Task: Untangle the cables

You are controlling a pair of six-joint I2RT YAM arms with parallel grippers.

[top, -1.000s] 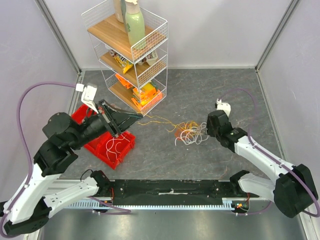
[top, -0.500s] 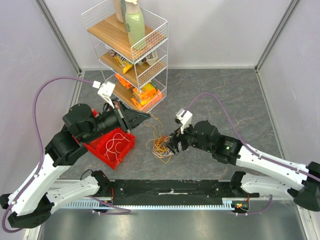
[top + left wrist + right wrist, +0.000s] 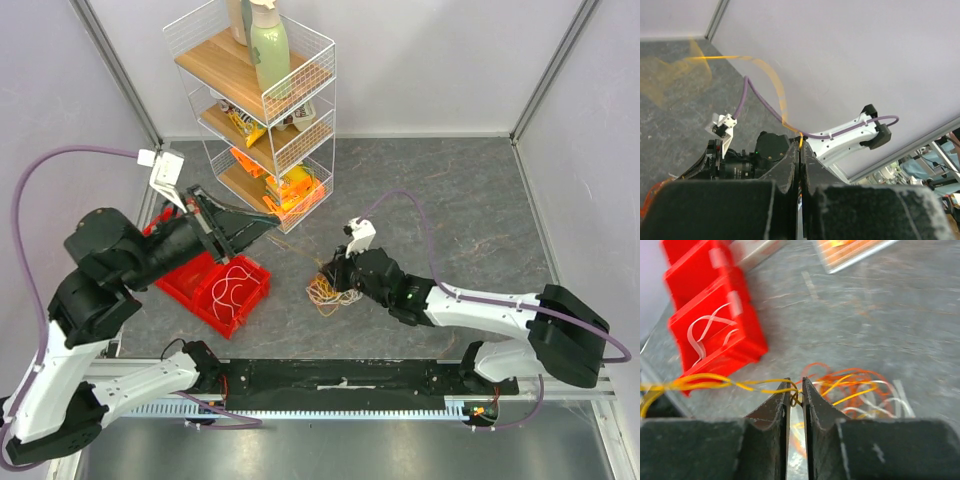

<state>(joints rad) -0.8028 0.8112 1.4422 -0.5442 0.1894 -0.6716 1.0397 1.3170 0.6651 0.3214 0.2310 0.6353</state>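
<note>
Grey mottled counter (image 3: 450, 190), enclosed by pale lilac walls (image 3: 420, 60). A white wire rack (image 3: 215, 62) stands at the far left of the counter, with wooden shelves carrying a green bottle (image 3: 268, 50) on top and packets on the lower tiers. Red bins (image 3: 188, 290) sit on the counter at the near left, partly under the left arm. The nearer bin holds a loop of white wire (image 3: 235, 285).

Left arm: raised off the counter and reaching to the right. Left end effector (image 3: 275, 222) sits close to the bottom of the rack in the overhead view. On its wrist camera the jaws are pressed together, with a thin yellow strand (image 3: 775, 85) coming out at the tips and arcing away, blurred.

Right arm: stretched low across the counter toward the left. Right end effector (image 3: 330, 280) is at the far edge of the cables (image 3: 325, 293). On its wrist camera the jaws stand almost together, leaving a thin slot, and a kink of the yellow strand sits in that slot. From there the strand runs off to the left edge of that view.

Cables: an orange, yellow and white tangle lying on the counter near its centre, just right of the red bins and apart from them. Individual loops cannot be separated by eye.
</note>
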